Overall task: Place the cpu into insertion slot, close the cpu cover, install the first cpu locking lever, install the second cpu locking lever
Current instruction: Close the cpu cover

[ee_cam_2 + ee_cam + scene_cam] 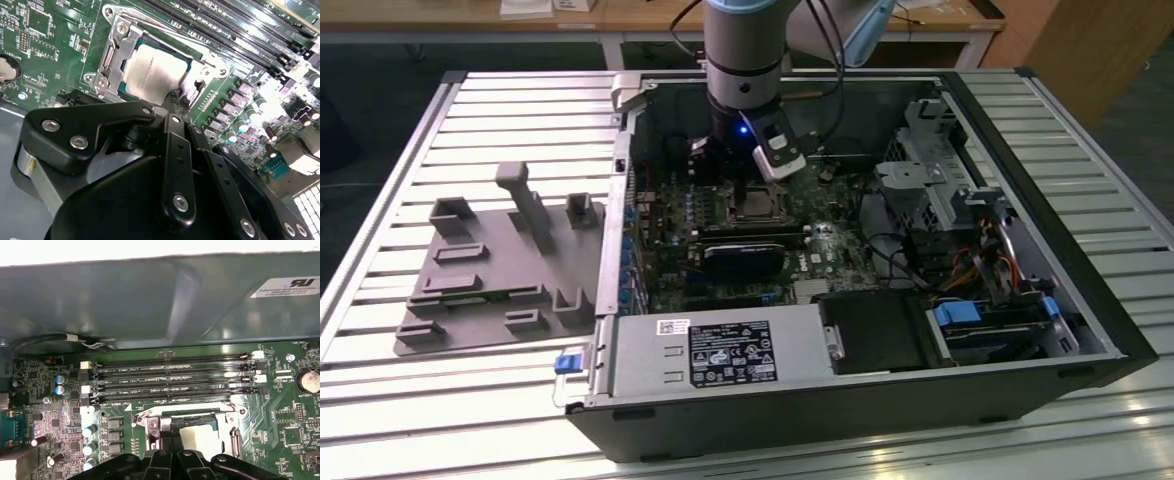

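Judging by both wrist views, you have the first step behind you: the cpu (152, 72) lies flat inside the insertion slot (754, 207), silvery top up. The slot is on the green board within the open computer case (854, 420), which sits on the slatted tabletop (440, 400).

The cpu cover (112, 55) appears to be down as well. Its thin metal frame lies around the chip, and the chip shows through the window. You can probably count the second step as done, though you cannot settle from here whether the cover sits fully flush.

The two locking levers are the open question. Shiny rods run along the socket's edges, but you cannot tell whether either is hooked under its catch, so treat both lever steps as outstanding.

Your gripper (172, 100) is low over the board at one edge of the socket, just beside the cpu, with its fingertips clenched together. Whether a thin lever is pinched between them you cannot tell.

In the first wrist view the long black memory slots (170, 375) lie just beyond the socket, apart from the gripper.
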